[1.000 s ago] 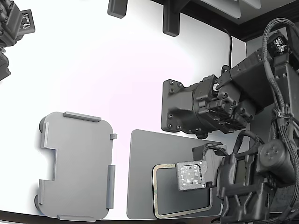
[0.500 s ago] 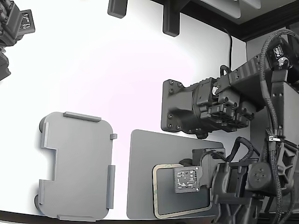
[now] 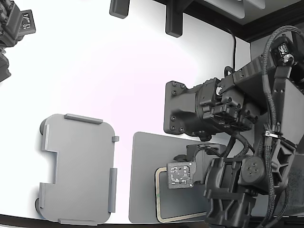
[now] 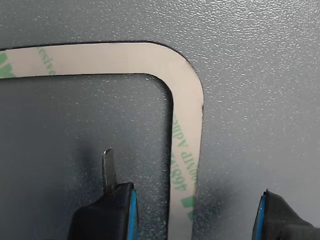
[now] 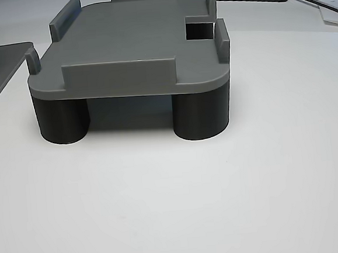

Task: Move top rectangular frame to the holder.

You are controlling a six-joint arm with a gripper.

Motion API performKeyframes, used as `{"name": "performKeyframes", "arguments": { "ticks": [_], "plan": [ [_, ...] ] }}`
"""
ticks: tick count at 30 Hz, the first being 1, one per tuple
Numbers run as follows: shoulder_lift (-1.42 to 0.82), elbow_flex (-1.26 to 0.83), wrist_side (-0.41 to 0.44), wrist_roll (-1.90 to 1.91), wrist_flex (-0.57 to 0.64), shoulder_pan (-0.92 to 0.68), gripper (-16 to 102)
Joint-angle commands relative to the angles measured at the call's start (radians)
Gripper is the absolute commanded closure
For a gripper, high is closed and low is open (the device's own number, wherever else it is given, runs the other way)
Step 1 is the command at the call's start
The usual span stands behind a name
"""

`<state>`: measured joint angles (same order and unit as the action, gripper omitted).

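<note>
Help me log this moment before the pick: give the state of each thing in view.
Top rectangular frame: lying flat on the mat, not gripped.
Holder: empty, raised on dark round feet.
Gripper: open, fingers straddling one side of the frame.
Dark grey mat: flat under the frame.

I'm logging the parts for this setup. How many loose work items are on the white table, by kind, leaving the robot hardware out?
Rectangular frame: 1
Light grey holder: 1
Dark grey mat: 1
Total: 3
</note>
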<state>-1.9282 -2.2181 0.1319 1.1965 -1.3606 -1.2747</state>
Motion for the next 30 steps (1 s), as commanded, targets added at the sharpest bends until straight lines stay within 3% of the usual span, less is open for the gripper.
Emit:
{"name": "performKeyframes", "arguments": {
  "ticks": [1,5,24,30],
  "plan": [
    [-0.032,0.012,-0.003,0.003,0.006,0.020,-7],
    [-0.049,-0.018,-0.012,0.003,0.028,0.020,7],
    [-0.074,-0.091,-0.018,-0.017,0.086,0.021,30],
    [-0.054,-0.101,-0.026,-0.011,0.109,0.023,49]
  ]
}}
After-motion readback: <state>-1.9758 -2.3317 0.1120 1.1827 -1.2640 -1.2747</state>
